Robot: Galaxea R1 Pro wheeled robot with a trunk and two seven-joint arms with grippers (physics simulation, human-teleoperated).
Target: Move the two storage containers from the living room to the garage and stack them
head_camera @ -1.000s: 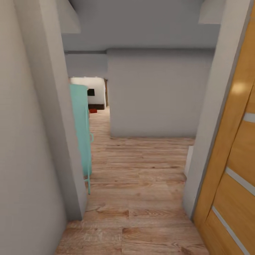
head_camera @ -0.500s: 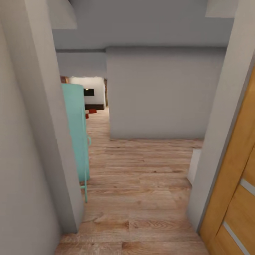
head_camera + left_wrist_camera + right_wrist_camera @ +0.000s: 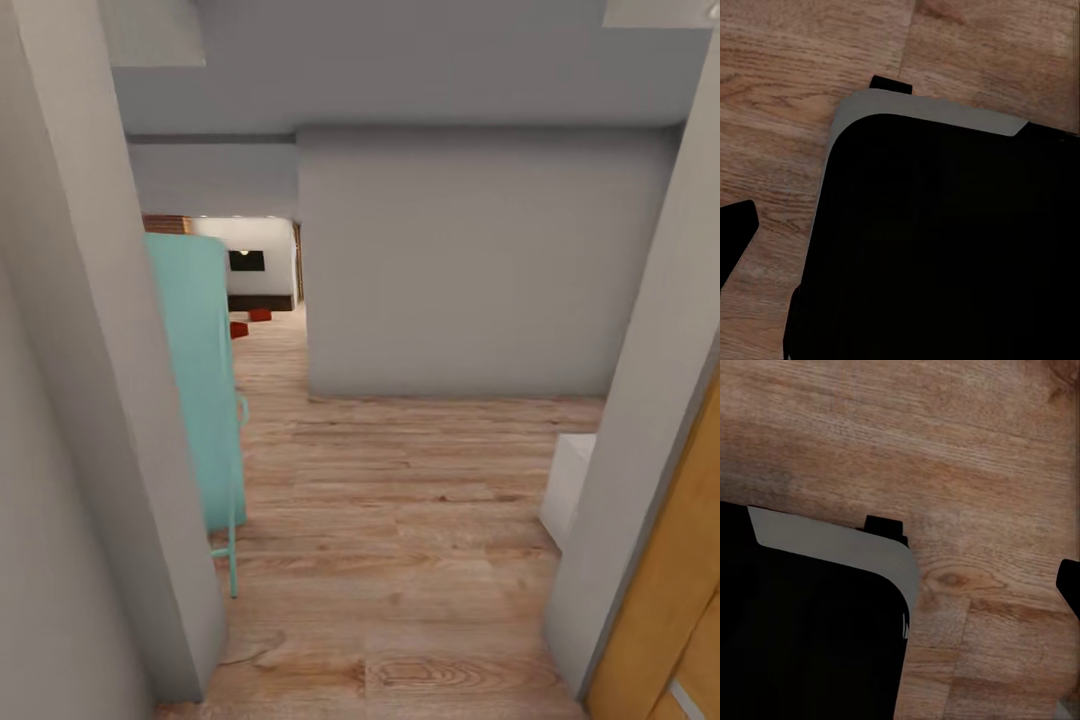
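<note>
orange-red containers (image 3: 260, 314) far down hallway

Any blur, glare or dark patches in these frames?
Head view: soft render, teal furniture edges slightly smeared, far room brighter than the dim hallway, no glare. Left wrist view: large black body swallows detail, wood floor evenly lit. Right wrist view: same black mass, floor grain soft.

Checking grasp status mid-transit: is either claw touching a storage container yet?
Apart. In the head view the two storage containers lie far down the hall on the living room floor; both wrist views look down at bare wood planks beside the robot base.
</note>
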